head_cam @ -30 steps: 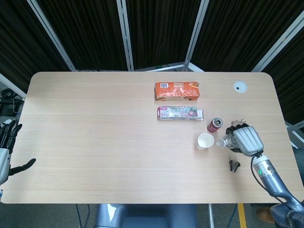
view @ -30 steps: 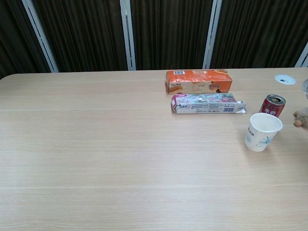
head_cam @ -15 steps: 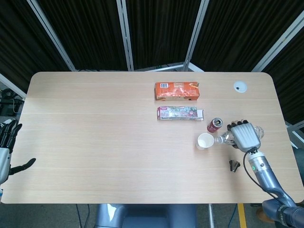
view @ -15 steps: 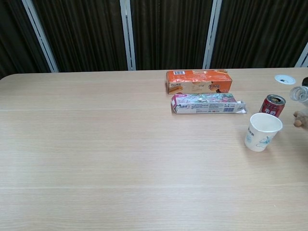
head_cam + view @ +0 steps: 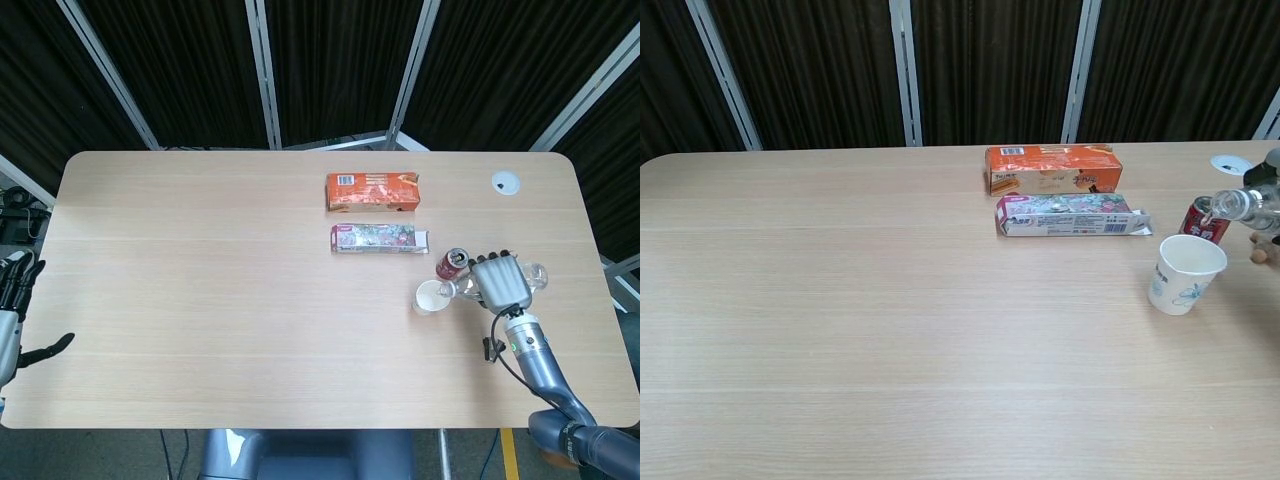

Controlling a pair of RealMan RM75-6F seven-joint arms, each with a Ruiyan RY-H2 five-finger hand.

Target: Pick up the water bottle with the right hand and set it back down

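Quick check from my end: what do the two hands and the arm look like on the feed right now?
The right hand has a light grey back plate and dark fingers. Behind it, the right arm is a silver-grey tube with a small green light near the wrist and a thin black cable looping beside it. The left hand at the picture's left edge shows black fingers on a pale grey body.

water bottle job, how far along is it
Done: the right hand grips the water bottle and has it off the table. In hand: the bottle lies tilted, its neck above the paper cup beside the red can. Left: setting it back down and letting go.
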